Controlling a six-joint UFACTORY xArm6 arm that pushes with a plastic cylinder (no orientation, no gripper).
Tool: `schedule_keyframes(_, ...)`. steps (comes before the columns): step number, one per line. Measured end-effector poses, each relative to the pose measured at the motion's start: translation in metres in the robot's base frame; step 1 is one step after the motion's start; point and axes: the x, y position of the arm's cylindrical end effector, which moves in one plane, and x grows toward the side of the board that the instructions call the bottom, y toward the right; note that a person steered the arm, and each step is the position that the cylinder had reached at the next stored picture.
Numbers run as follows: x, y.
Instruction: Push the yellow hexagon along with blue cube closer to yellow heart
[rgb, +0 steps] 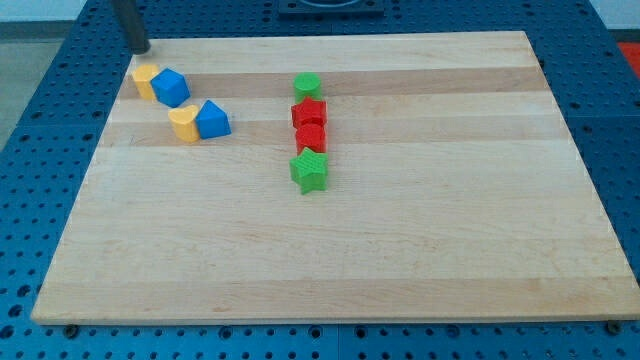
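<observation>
My tip, no fingers, sits at eleven o'clock of the light, slippery yellow hexagon and blue cube; I'd push there toward the yellow heart.

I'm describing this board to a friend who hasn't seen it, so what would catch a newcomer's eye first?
Probably the column of blocks near the board's middle: a green block on top, two red blocks, then a green star. Next, the two yellow-and-blue pairs at the view's upper left: yellow hexagon touching blue cube, and yellow heart beside a blue block. My tip sits just behind the hexagon.
</observation>
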Motion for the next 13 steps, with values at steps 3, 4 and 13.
schedule_keyframes(3, 0.092, 0.022)
schedule_keyframes(4, 0.094, 0.022)
schedule_keyframes(13, 0.016, 0.085)
